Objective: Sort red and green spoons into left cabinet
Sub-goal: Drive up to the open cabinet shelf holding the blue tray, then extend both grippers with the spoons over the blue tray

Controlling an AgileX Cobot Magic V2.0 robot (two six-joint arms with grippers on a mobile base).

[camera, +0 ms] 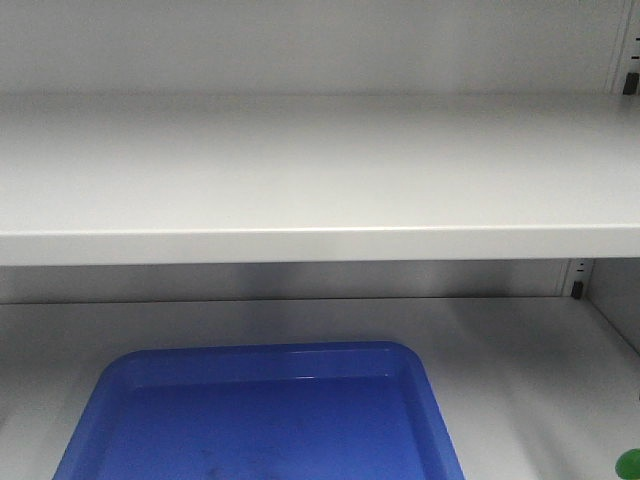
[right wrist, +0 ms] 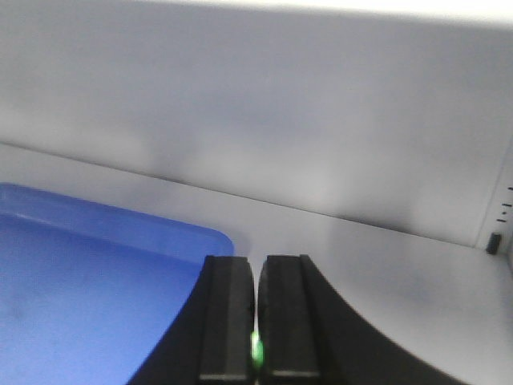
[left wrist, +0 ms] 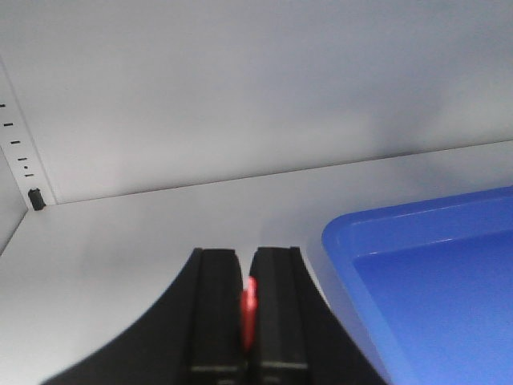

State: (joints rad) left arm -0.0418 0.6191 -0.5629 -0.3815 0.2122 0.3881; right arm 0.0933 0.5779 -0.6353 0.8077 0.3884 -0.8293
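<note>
I look into the pale grey-white cabinet (camera: 300,180), with one wide shelf board across the middle and a lower shelf below. In the left wrist view my left gripper (left wrist: 247,261) is shut on the red spoon (left wrist: 249,309), of which only a thin sliver shows between the black fingers. It hovers over the lower shelf, just left of the blue tray (left wrist: 433,281). My right gripper (right wrist: 257,265) is shut on the green spoon (right wrist: 256,351), also just a sliver, at the tray's right. A green bit (camera: 629,463) shows at the front view's lower right edge.
A blue plastic tray (camera: 270,410) lies on the lower shelf (camera: 520,350), centred between both grippers. The cabinet's back wall (left wrist: 240,96) stands close behind. Slotted shelf rails with black clips run up the left corner (left wrist: 35,198) and the right corner (right wrist: 494,242).
</note>
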